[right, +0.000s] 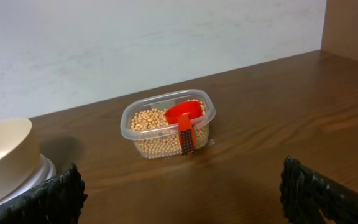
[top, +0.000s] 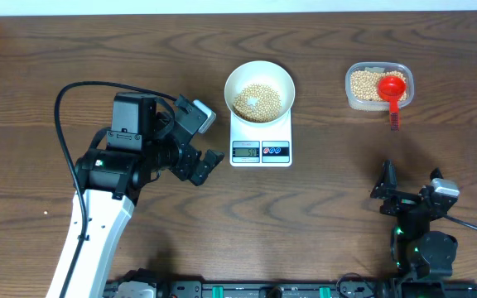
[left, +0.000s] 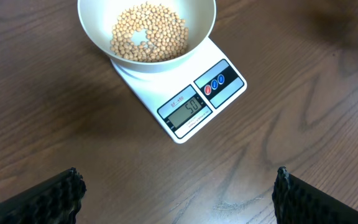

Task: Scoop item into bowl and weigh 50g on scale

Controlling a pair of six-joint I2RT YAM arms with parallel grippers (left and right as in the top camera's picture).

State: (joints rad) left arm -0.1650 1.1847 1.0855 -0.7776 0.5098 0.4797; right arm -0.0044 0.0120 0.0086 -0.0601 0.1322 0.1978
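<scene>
The white bowl (top: 259,89) holds tan-yellow beans (top: 257,101) and stands on the white scale (top: 261,141). In the left wrist view the bowl (left: 146,34), its beans (left: 149,32) and the scale (left: 194,102) show, and the display reads 50. More beans fill a clear plastic container (top: 378,85) with a red scoop (top: 392,89) resting in it; both also show in the right wrist view, the container (right: 168,124) and the scoop (right: 183,123). My left gripper (top: 202,165) is open and empty, left of the scale. My right gripper (top: 408,197) is open and empty near the front edge.
The wooden table (top: 56,50) spreads around everything. A black cable (top: 69,108) loops from the left arm. A pale wall (right: 135,43) stands behind the container in the right wrist view. The bowl's edge (right: 5,158) shows at that view's left.
</scene>
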